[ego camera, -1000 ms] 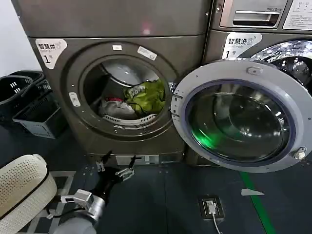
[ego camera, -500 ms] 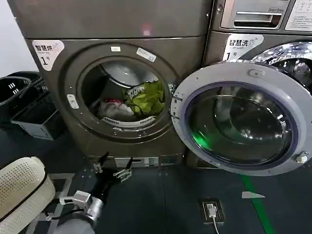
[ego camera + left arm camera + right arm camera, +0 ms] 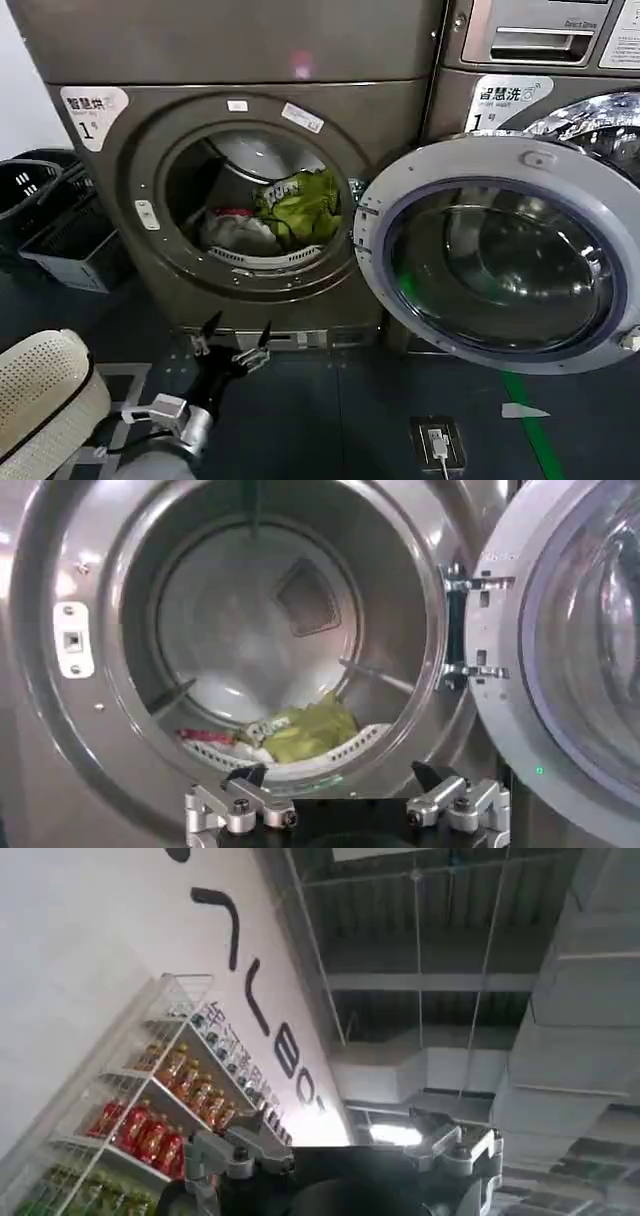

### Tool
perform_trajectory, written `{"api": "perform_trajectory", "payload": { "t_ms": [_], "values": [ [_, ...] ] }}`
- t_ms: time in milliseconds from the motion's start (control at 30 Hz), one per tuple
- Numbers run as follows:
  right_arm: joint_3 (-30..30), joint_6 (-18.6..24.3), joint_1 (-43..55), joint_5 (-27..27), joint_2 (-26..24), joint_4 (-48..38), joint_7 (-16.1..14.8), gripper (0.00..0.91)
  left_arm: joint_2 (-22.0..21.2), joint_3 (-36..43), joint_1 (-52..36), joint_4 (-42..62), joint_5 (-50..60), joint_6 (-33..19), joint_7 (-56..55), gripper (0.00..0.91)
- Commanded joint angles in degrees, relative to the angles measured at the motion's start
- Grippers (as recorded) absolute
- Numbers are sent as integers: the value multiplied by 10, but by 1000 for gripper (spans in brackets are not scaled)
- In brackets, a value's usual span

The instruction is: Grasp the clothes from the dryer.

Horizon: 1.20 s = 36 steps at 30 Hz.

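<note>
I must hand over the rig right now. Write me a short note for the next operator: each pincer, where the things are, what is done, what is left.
Left pincer: open, empty, low before the dryer, under the porthole, pointing into the drum.
Right pincer: open, empty, parked, its wrist camera facing a ceiling and a shelf of bottles.
The clothes: heaped at the drum's bottom near the front lip, green piece on the robot's right, white-grey and red on its left.
Done: the door is swung fully open to the right.
Left: reach in, grasp the clothes, pull them out.
</note>
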Motion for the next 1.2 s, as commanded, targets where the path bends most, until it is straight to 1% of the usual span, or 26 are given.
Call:
{"api": "perform_trajectory", "payload": {
  "t_ms": [33,1200],
  "values": [
    [0,0,0,0,-1,0,0,907,0,0,0,0,1,0,0,907],
    [-11,3,10,-3,-2,-1,-5,907,-8,5,-1,-1,9,0,2,907]
  ]
}}
